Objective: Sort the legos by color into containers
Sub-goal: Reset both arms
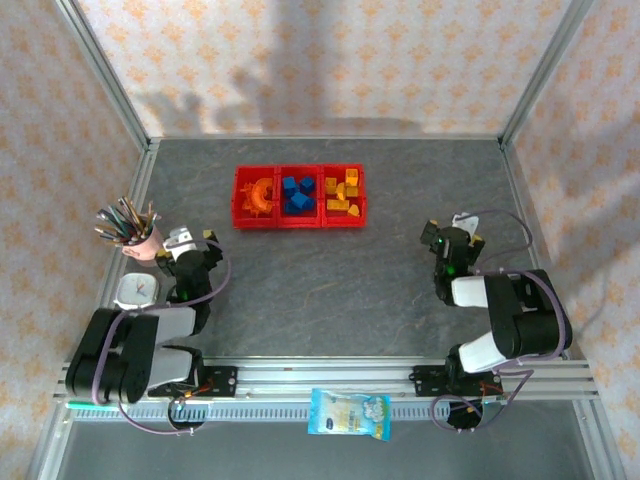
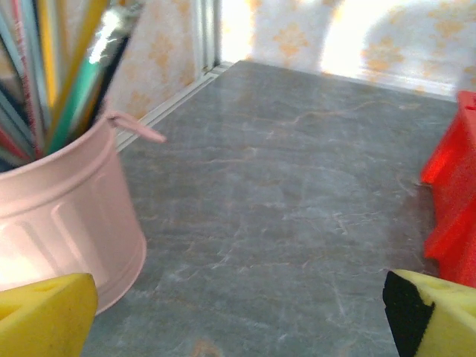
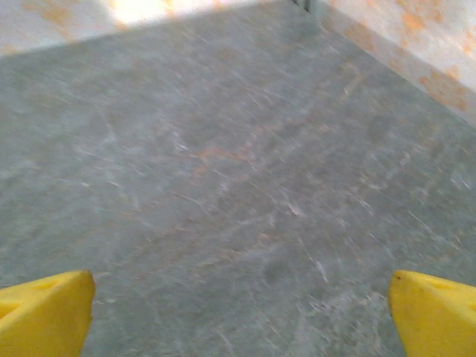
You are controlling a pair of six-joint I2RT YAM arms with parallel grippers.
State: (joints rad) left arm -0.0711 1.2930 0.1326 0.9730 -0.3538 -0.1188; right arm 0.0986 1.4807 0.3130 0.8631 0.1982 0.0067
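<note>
Three joined red containers [image 1: 299, 224] stand in a row at the back middle of the table. Orange legos [image 1: 260, 194] lie in the left bin, blue legos [image 1: 297, 192] in the middle bin, yellow legos [image 1: 342, 192] in the right bin. My left gripper [image 1: 190, 240] sits at the near left, open, with bare table between its yellow fingertips [image 2: 44, 316]. A red corner of the containers [image 2: 452, 201] shows at the right of the left wrist view. My right gripper [image 1: 453, 240] rests at the near right, open and empty, its yellow fingertips [image 3: 435, 309] wide over bare table.
A pink cup of pens [image 1: 137, 235] [image 2: 59, 216] stands close beside the left gripper, and a small white clock [image 1: 135, 290] lies just in front of it. A snack packet [image 1: 349, 413] lies on the front rail. Patterned walls and metal posts enclose the grey table [image 1: 330, 290].
</note>
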